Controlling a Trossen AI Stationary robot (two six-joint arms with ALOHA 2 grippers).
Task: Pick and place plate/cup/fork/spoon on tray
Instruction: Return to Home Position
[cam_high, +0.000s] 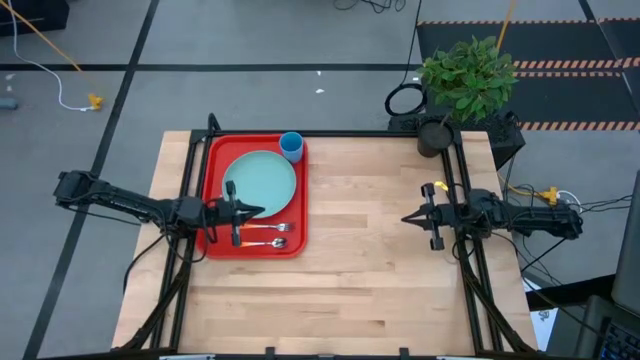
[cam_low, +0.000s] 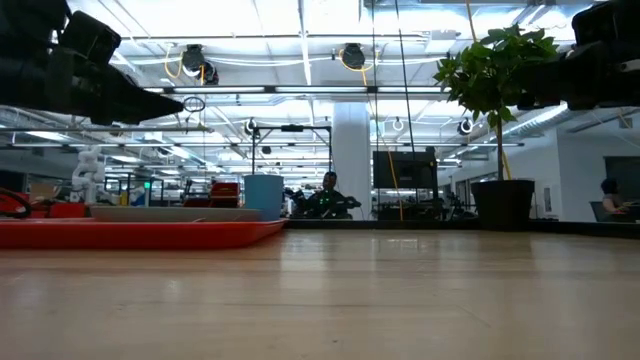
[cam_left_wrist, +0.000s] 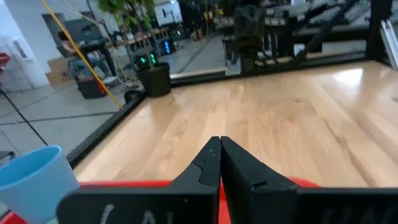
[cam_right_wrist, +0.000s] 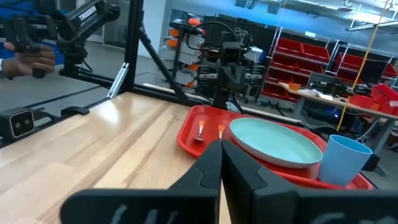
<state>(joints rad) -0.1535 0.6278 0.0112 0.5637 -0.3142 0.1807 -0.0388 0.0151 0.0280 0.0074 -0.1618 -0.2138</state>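
All four items sit on tray (cam_high: 255, 140): plate (cam_high: 262, 182) centre, cup (cam_high: 291, 146) far-right corner, cutlery (cam_high: 262, 228) along near edge. Left gripper (cam_high: 255, 210) hangs over tray, fingers pressed together, empty; likely exit is leftward. Right gripper (cam_high: 408, 217) well right of tray, also pressed together

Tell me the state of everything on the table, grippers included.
plate: flat on tray
cup: upright in tray corner
fork: lying on tray beside plate
spoon: lying on tray beside fork
tray: resting on table
left gripper: shut, empty, over tray
right gripper: shut, empty, over table
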